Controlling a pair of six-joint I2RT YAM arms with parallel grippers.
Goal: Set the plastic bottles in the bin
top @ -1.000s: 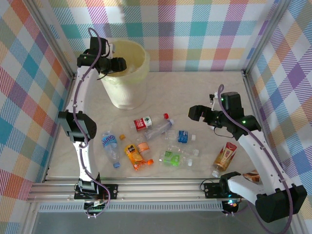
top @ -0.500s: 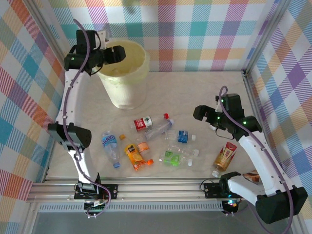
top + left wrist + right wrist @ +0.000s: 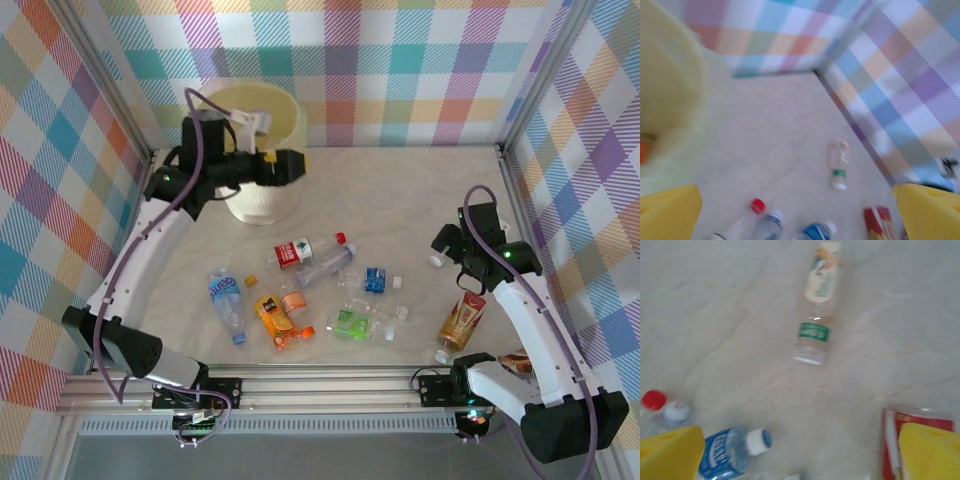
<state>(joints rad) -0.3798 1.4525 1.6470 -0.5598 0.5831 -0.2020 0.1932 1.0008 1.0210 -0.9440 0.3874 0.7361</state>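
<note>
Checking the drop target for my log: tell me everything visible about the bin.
The bin is a large round bucket of pale-yellow translucent plastic, upright on the table near the far-left corner, tapering toward its base. Its mouth is open; something orange shows inside. The left arm crosses above its near side, hiding part of the wall.

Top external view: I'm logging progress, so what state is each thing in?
bin: upright, open-topped.
plastic bottles: lying on the table, outside the bin.
left gripper: jaws open, empty.
right gripper: jaws open, empty.
</note>
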